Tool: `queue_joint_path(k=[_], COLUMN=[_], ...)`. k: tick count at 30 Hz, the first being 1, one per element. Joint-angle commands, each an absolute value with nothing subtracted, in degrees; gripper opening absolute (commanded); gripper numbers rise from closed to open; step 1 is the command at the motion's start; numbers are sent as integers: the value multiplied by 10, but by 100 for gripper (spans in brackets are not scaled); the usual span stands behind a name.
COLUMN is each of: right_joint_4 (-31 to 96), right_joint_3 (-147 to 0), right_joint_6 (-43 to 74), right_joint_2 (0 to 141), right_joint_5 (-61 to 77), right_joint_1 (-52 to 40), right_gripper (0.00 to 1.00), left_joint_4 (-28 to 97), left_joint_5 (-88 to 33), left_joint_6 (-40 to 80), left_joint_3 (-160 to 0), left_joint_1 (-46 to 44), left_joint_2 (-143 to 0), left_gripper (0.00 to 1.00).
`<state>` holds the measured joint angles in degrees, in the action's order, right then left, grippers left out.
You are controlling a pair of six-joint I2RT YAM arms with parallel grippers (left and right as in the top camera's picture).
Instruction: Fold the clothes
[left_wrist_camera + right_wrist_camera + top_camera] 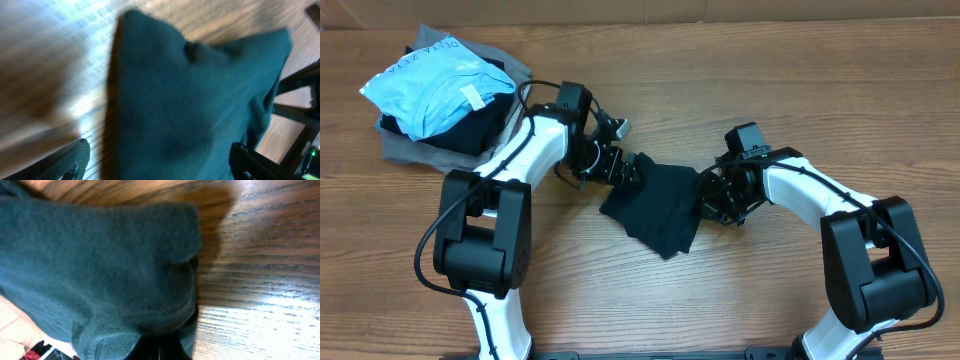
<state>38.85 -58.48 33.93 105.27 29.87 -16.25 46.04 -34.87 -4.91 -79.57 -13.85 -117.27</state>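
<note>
1. We find the black T-shirt crumpled in a small heap on the wooden table, near its middle, between the two arms
2. Our left gripper sits at the shirt's upper left corner; in the left wrist view its fingers stand wide apart, released, with the dark cloth spread ahead of them
3. Our right gripper is at the shirt's right edge, clenched; the right wrist view shows a fold of the fabric gathered into its closed jaws
4. Towards the far left corner we see a pile: a light blue garment with lettering lies on dark clothing over a grey garment, well apart from the shirt
</note>
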Motion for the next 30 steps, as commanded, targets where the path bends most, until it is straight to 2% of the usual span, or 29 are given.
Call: queue_joint_path(k=[1, 8, 12, 14, 15, 17, 18, 19, 20, 21, 26, 28, 30], right_joint_4=[387, 386, 386, 386, 387, 393, 394, 396, 397, 399, 429, 434, 432], right_joint_3=[-582, -582, -582, -582, -582, -582, -582, -582, -582, -582, -581, -581, -580], right_joint_6=[359, 359, 358, 358, 358, 358, 358, 358, 358, 358, 359, 359, 359], right_joint_2=[1057, 1057, 1057, 1057, 1057, 1057, 1057, 1057, 1057, 1057, 1057, 1057, 1057], right_joint_5=[306, 305, 305, 306, 305, 305, 305, 305, 305, 306, 289, 281, 282], right_joint_1=[-163, -163, -163, -163, -164, -164, -164, -164, -164, -164, -164, -164, -164], right_gripper=[4, 4, 4, 4, 4, 4, 4, 4, 4, 4, 4, 4, 4], left_joint_4=[433, 352, 331, 322, 319, 316, 316, 316, 317, 317, 323, 318, 308], left_joint_5=[-376, -416, -417, -422, -423, -425, -425, -424, -425, -425, -438, -456, -470], left_joint_6=[-51, -10, 2, 3, 3, 3, 3, 3, 3, 3, 5, 5, 5], left_joint_3=[-751, -691, -684, -684, -684, -684, -684, -684, -684, -684, -684, -684, -684], left_joint_1=[-157, -197, -224, -234, -238, -244, -244, -244, -243, -242, -235, -235, -241], left_joint_2=[-1169, -1169, -1169, -1169, -1169, -1169, -1169, -1169, -1169, -1169, -1169, -1169, -1169], left_gripper=[90, 84, 67, 51, 34, 12, 14, 26, 44, 50, 59, 59, 52])
